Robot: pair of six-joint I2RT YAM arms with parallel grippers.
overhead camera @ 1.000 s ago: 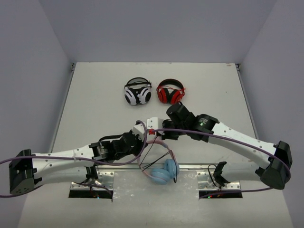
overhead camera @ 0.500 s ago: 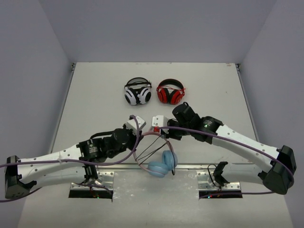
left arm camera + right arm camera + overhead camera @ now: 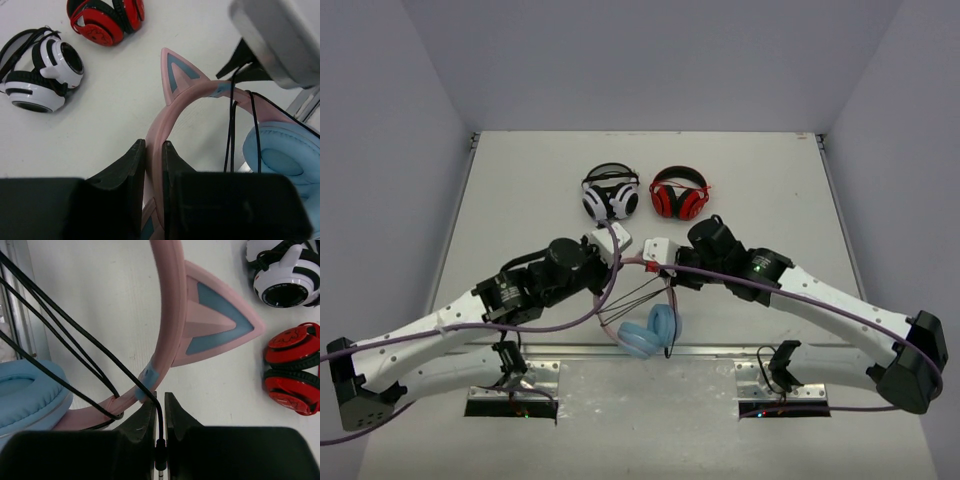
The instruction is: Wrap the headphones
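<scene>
Headphones (image 3: 165, 107) clamped between left fingers (image 3: 125, 167) (cable (image 3: 158, 426) between right fingers (image 3: 180, 416)).

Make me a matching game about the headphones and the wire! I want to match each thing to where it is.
Things:
1. pink headband
2. black cable
3. white-and-black headphones
4. red-and-black headphones

Places:
A. lying on the table, the right one of the pair
B. clamped in the left tool
C. lying on the table, the left one of the pair
D. pinched in the right tool

Pairs: 1-B, 2-D, 3-C, 4-A
</scene>
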